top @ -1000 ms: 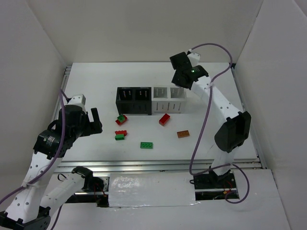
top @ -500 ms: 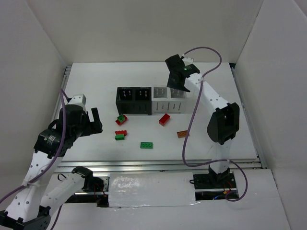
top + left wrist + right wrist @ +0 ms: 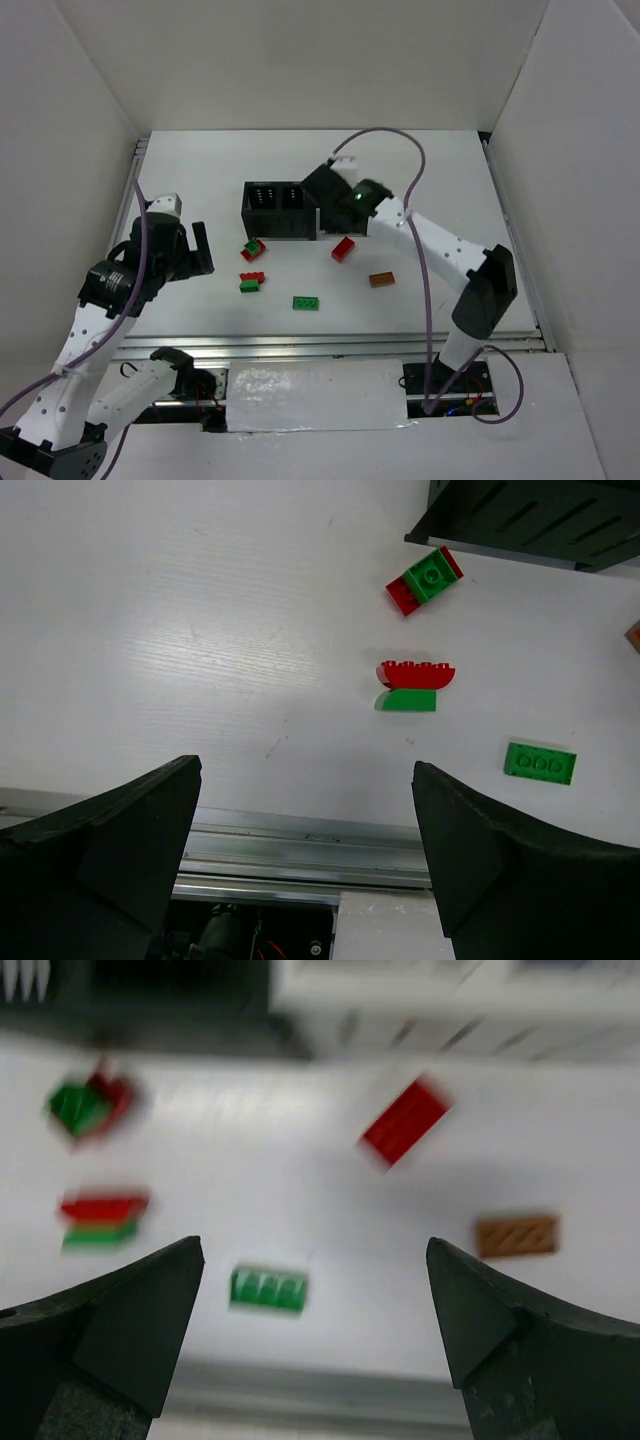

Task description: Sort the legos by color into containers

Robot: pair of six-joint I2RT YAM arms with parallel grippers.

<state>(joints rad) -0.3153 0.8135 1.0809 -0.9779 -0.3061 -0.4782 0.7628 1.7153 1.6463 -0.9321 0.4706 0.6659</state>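
Loose legos lie on the white table in front of the containers: a red-and-green pair (image 3: 253, 248), a green on red stack (image 3: 251, 282), a green brick (image 3: 306, 303), a red brick (image 3: 344, 249) and an orange one (image 3: 381, 280). The black bins (image 3: 275, 210) show in the top view. My right arm covers the white bins (image 3: 450, 1000) there. My right gripper (image 3: 325, 205) hangs open and empty over the middle of the row; its wrist view is blurred, with the green brick (image 3: 268, 1289) between its fingers (image 3: 110, 1330). My left gripper (image 3: 200, 250) stands open and empty left of the bricks.
A metal rail (image 3: 330, 345) runs along the table's near edge and shows between my left fingers (image 3: 510, 850). White walls close the left, right and back sides. The right arm's purple cable (image 3: 425, 230) loops above the table.
My right gripper has opened and swung left and nearer, from above the rightmost white bin to over the middle of the row. The left arm has barely shifted.
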